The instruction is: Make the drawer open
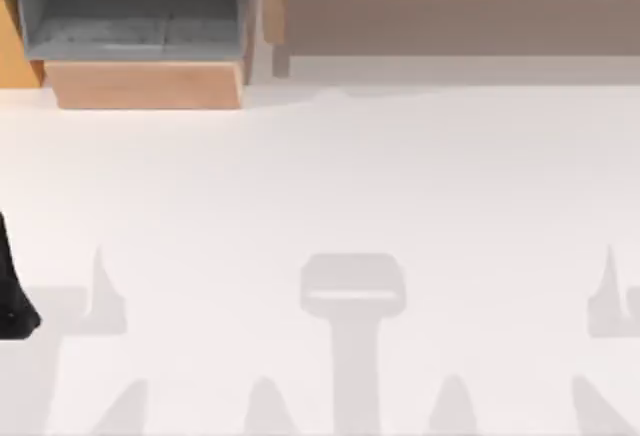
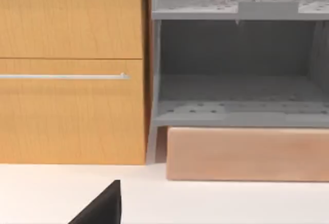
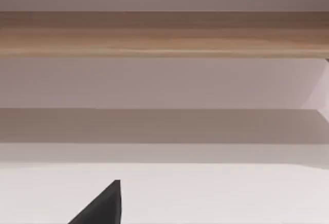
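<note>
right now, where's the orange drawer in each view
top view: the drawer is an orange sliver at the far left edge, at the back
left wrist view: its orange face, with a silver handle bar, beside the gray compartment
right wrist view: faces the long wooden shelf instead
shared landmark: that gray compartment's pale tan front

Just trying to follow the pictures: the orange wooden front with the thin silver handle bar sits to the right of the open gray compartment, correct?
Not quite. In the left wrist view the orange front with its silver handle bar sits left of the open gray compartment, not right. The top view agrees.
</note>
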Controlling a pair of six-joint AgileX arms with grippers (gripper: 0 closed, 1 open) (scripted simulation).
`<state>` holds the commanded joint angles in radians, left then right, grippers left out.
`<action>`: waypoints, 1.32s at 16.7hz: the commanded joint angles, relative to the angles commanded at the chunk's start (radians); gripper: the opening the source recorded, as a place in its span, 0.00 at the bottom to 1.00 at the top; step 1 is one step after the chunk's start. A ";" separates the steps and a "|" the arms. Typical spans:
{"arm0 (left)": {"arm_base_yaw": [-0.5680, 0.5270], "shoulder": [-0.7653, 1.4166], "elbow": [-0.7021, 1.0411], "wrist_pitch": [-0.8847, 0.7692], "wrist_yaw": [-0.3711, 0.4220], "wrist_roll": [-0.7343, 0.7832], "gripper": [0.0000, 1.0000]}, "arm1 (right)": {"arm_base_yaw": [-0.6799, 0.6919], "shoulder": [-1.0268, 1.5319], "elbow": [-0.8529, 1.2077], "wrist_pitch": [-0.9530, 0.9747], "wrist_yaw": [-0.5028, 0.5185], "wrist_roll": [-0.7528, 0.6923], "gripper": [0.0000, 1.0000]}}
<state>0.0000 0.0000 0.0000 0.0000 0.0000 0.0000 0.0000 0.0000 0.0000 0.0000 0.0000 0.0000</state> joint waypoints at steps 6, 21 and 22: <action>-0.053 0.111 0.062 0.079 -0.059 0.004 1.00 | 0.000 0.000 0.000 0.000 0.000 0.000 1.00; -0.492 1.184 0.522 0.668 -0.482 0.015 1.00 | 0.000 0.000 0.000 0.000 0.000 0.000 1.00; -0.507 1.218 0.537 0.688 -0.496 0.016 1.00 | 0.000 0.000 0.000 0.000 0.000 0.000 1.00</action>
<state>-0.5066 1.2182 0.5370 0.6877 -0.4957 0.0164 0.0000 0.0000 0.0000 0.0000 0.0000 0.0000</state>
